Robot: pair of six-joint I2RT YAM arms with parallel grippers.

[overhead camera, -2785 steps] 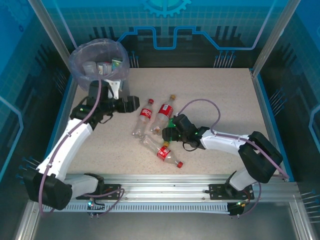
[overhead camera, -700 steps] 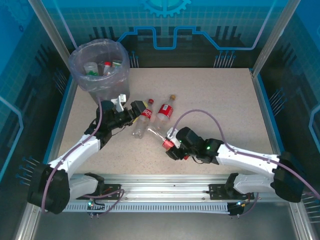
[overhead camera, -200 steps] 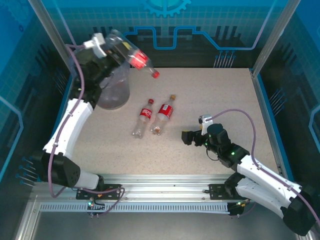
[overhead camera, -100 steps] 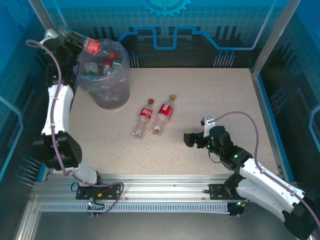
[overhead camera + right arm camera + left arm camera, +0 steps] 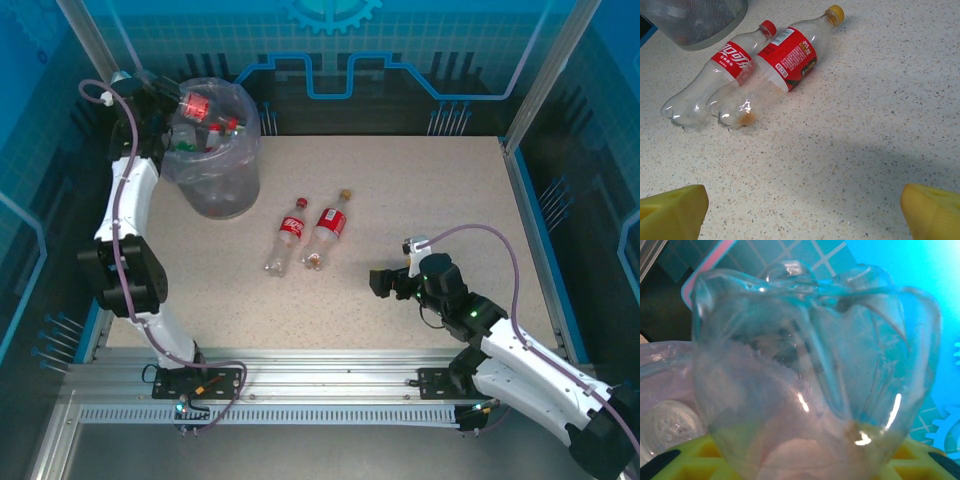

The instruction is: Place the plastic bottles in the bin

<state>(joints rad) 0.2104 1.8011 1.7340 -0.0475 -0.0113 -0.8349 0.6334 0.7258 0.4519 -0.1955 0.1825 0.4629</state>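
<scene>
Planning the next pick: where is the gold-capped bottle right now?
In the top view the gold-capped bottle lies on the table, beside the red-capped bottle on its left, right of the bin.

Speckled beige tabletop (image 5: 430, 210), blue gridded, perhaps acrylic, walls (image 5: 420, 50), aluminium posts (image 5: 545, 70).

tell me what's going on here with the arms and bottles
Two robot arms are clearing plastic bottles into a bin. The left gripper holds a red-labelled bottle over the bin, which has several bottles inside. A red-capped bottle and a gold-capped bottle lie side by side mid-table. The right gripper is open and empty, low over the table to their right.
</scene>
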